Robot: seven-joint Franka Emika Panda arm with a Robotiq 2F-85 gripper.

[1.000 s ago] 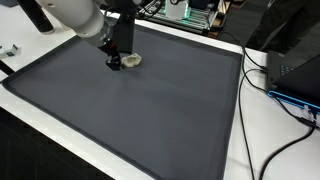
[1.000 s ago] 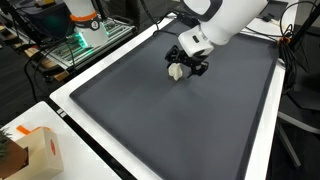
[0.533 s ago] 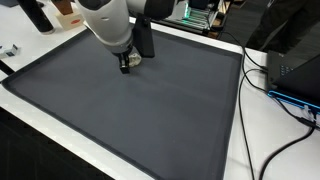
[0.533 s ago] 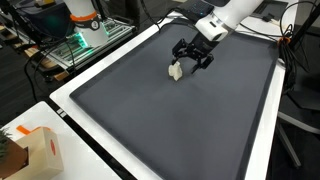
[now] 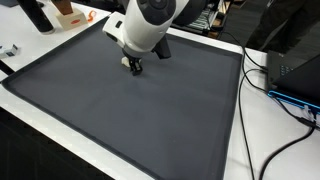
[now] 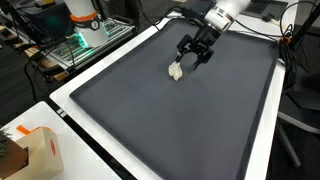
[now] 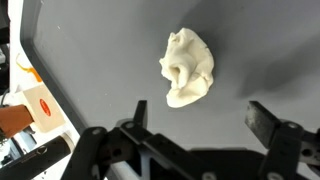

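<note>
Your pincer [image 6: 197,48] hovers above the crumpled white wad [image 7: 187,67], jaws wide and empty, so it's not held, lying on the dark mat [image 6: 170,115].

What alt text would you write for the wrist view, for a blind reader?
A crumpled cream-white lump lies on a dark grey mat, just ahead of the open gripper, which does not touch it. At the left edge, a white box with an orange mark stands beyond the mat.

Cream-white crumpled lump [image 7: 188,68], knobbly and folded, lies loose on the dark worktop [image 7: 110,60]. Just ahead of the wide-spread jaws, centred between them, untouched.
</note>
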